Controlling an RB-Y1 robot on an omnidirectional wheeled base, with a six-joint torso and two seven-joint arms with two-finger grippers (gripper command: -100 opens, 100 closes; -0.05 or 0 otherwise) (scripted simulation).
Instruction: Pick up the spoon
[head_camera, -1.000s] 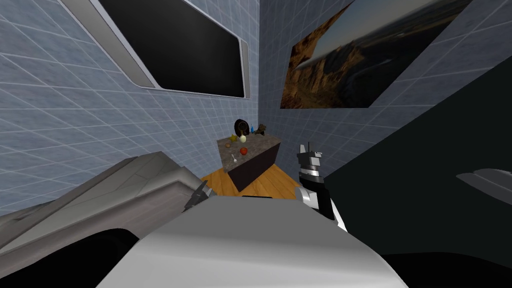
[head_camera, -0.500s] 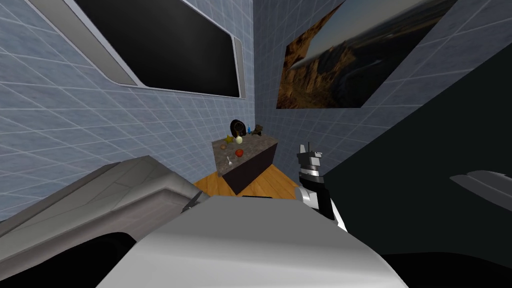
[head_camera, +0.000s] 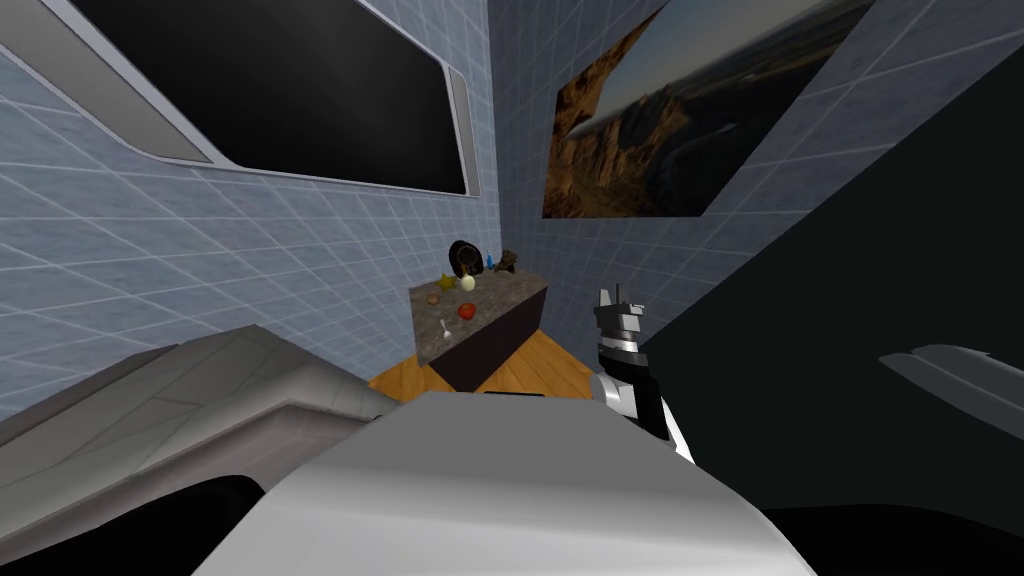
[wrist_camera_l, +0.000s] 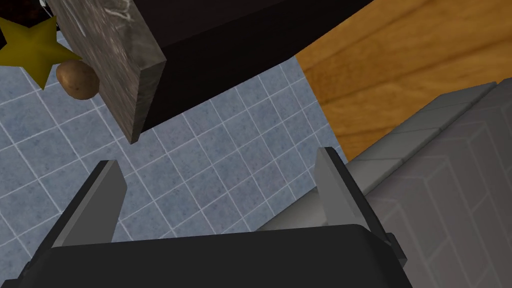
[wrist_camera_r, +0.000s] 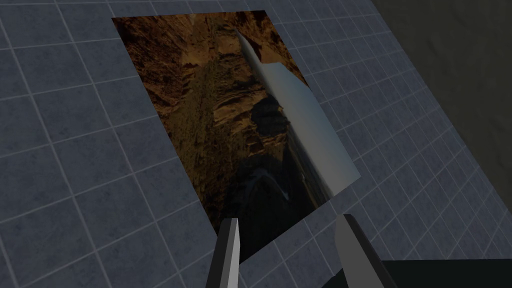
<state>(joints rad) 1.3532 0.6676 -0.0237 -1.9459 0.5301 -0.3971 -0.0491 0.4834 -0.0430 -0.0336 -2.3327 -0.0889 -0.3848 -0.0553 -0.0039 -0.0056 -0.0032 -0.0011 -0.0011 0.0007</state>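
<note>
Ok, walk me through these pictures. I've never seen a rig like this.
This is a two-armed robot in a simulated room. The wide picture comes from its head: ahead stands a stone-topped counter carrying a small pale spoon, a red fruit, a yellow star and other small things. The other two pictures come from cameras on its hands. The left gripper looks at the counter's corner; the right gripper is raised beside the chest. Both are open and hold nothing.
</note>
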